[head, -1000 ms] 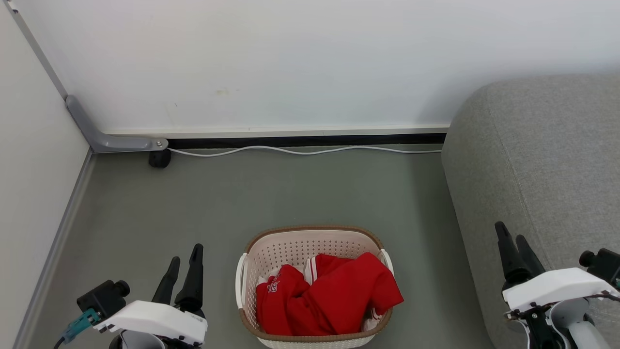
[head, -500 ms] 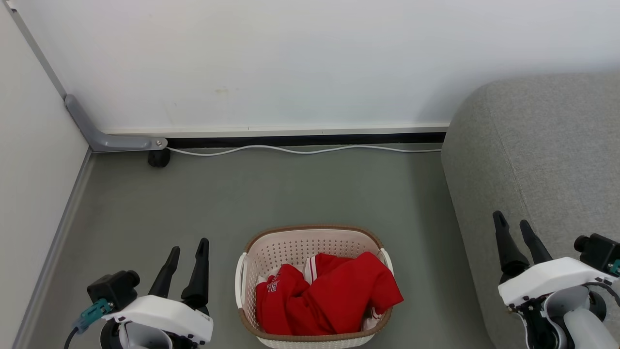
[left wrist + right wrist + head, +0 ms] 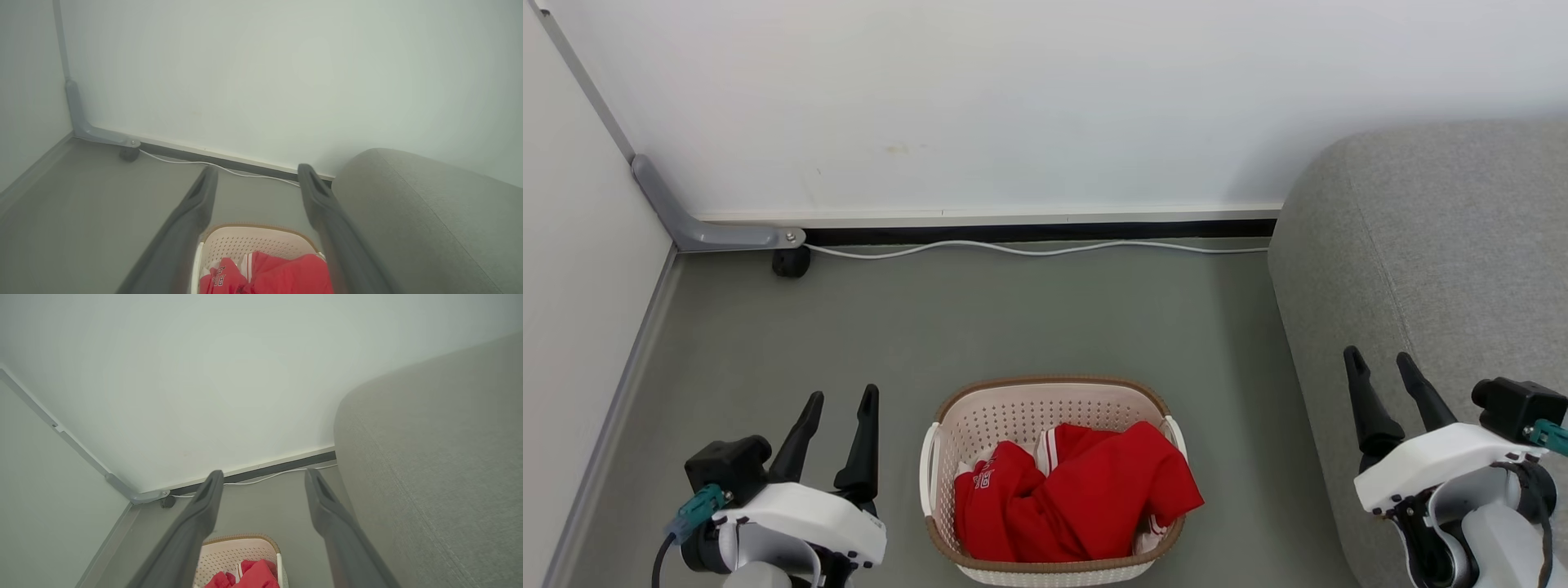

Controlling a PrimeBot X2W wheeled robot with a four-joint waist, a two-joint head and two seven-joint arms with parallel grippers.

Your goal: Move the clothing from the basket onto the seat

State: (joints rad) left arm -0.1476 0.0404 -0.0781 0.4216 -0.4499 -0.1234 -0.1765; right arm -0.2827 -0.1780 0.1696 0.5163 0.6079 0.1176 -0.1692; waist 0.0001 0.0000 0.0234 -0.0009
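Grey floor (image 3: 1045, 327) carries the basket (image 3: 1029, 416), low and central in the head view. Clothing (image 3: 1078, 506) – bunched red fabric with white trim – lies inside the basket, with one fold reaching over its right rim. To the basket's right, near but apart from it, stands the seat (image 3: 1437, 261). Left gripper (image 3: 842, 394): above the floor just left of the basket, fingers parted, holding nothing. Right gripper (image 3: 1378, 354): in front of the seat's edge, fingers parted – also empty. A white cable (image 3: 1029, 251) runs along the foot of the wall (image 3: 1013, 106).
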